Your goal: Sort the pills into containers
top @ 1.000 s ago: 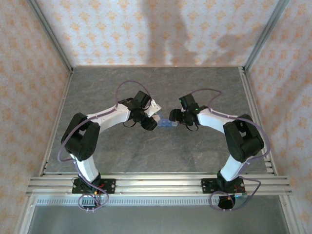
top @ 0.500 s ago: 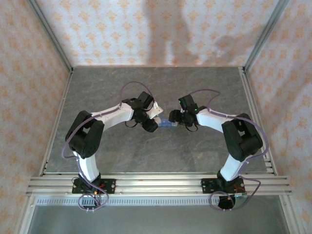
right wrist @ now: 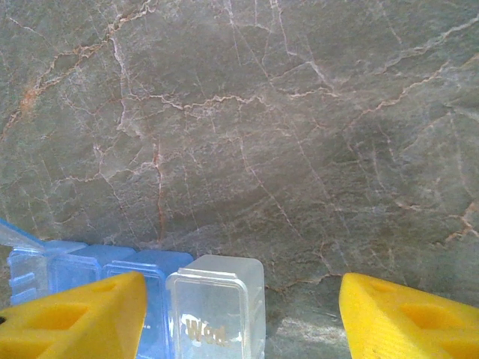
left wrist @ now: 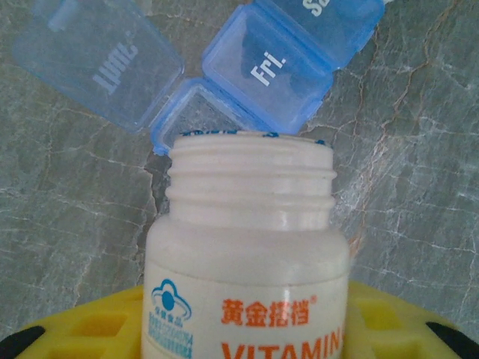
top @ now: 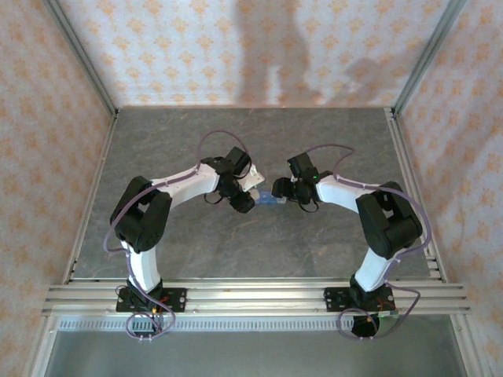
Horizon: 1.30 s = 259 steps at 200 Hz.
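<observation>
L end effector (top: 242, 202) gripping uncapped white plastic vitamin bottle (left wrist: 247, 247) | translucent blue pill-organizer strip (left wrist: 277, 60) at 12 o'clock of mouth, one lid open | R end effector (right wrist: 243, 299) wide, holding nothing

The bottle (left wrist: 251, 239) hangs just before the open compartment of the pill organizer (left wrist: 273, 67) lying on the table (top: 259, 141).
</observation>
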### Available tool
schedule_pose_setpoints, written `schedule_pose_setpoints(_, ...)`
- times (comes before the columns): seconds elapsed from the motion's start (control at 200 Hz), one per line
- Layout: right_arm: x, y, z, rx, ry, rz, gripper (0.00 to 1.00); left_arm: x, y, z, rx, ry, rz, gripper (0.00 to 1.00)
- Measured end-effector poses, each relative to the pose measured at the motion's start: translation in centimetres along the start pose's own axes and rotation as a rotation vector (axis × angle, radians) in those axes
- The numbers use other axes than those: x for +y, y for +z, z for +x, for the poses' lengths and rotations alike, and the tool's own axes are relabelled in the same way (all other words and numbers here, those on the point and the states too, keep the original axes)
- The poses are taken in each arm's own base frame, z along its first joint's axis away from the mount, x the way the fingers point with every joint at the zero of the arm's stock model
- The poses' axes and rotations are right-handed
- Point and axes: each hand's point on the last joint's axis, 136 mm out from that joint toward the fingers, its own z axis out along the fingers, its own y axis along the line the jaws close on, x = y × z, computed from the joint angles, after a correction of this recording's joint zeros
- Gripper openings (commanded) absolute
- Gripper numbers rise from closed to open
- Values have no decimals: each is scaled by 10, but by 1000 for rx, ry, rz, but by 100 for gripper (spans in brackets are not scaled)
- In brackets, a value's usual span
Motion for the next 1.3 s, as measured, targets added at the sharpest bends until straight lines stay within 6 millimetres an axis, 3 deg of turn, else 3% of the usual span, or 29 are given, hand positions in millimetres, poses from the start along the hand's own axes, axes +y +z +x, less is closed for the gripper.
schedule_pose_setpoints(0.17,-1,2,0,2,0,1,68,2,2,5,28,-3,-9,0)
schedule_pose_setpoints(0.601,-1,4,0,1,0,1,68,5,3,-5,48,9,-35,0)
schedule_pose_setpoints(0.761,0,4,0,-1,0,-1,68,8,10,2,86,3,-47,0)
schedule_pose_setpoints(1.296,0,5,0,-5,-1,-8,67,13,5,1,124,20,-109,0)
